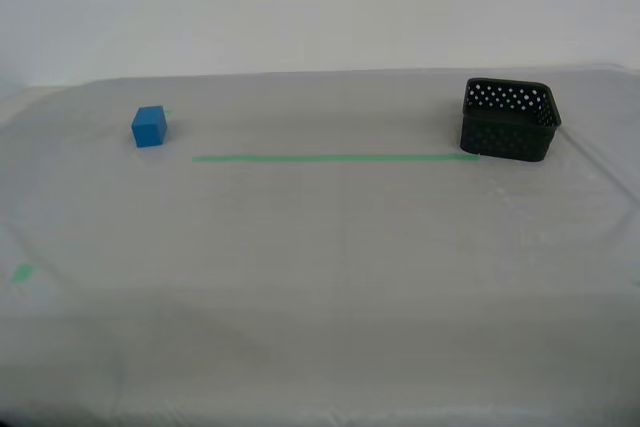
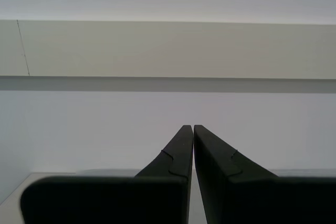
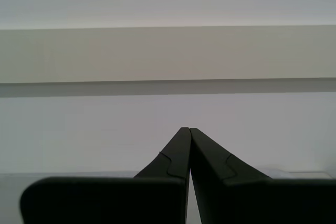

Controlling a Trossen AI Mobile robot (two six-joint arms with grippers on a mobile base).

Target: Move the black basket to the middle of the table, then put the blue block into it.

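First gripper fingers: my first gripper (image 3: pixel 188 128) has its two black fingers (image 3: pixel 176 153) pressed together at the tips, with nothing between them.
First gripper view: it points at a pale wall with a beige band across it; only a sliver of pale surface shows low beside the fingers.
Second gripper fingers: my second gripper (image 2: pixel 189 126) likewise has its fingers (image 2: pixel 179 148) closed tip to tip, a hairline gap between them, holding nothing.
Second gripper view: the same pale wall and beige band ahead.
Arms: neither shows in the exterior view.
Blue block (image 1: pixel 149 126): sits on the table (image 1: pixel 330 277) toward the exterior view's left, far side, near a small green tape bit.
Black basket (image 1: pixel 507 121): stands upright and empty toward the exterior view's right, well apart from the block.
Green tape line (image 1: pixel 335 157): runs across the cloth between the two, its one end reaching the basket's base.
Tape bit (image 1: pixel 22 272): lies near the exterior view's left edge.
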